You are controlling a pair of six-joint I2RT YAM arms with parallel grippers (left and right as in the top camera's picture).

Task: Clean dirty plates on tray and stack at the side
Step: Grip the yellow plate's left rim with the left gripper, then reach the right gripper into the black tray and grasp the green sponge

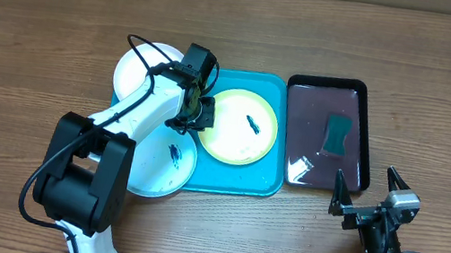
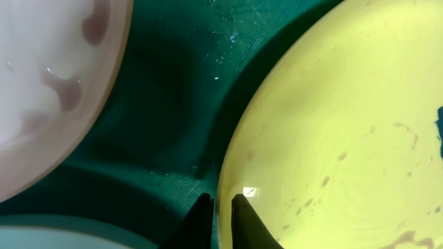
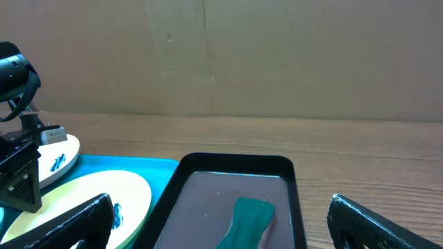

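Observation:
The yellow-green rimmed plate (image 1: pixel 243 128), marked with a dark blue smear, lies on the turquoise tray (image 1: pixel 239 181). My left gripper (image 1: pixel 199 111) is at that plate's left rim. In the left wrist view its two dark fingertips (image 2: pixel 220 199) stand close together with the yellow plate's (image 2: pixel 332 138) rim between them. The white plate (image 1: pixel 137 69) lies at the tray's far-left corner. A pale blue plate (image 1: pixel 163 164) with a smear overlaps the tray's front-left edge. My right gripper (image 1: pixel 367 192) stands open near the table's front right, holding nothing.
A black tray (image 1: pixel 329 134) with a dark green sponge (image 1: pixel 336 133) sits right of the turquoise tray. In the right wrist view the sponge (image 3: pixel 248 216) lies ahead between the wide-apart fingers (image 3: pixel 76 221). Bare wooden table surrounds the trays.

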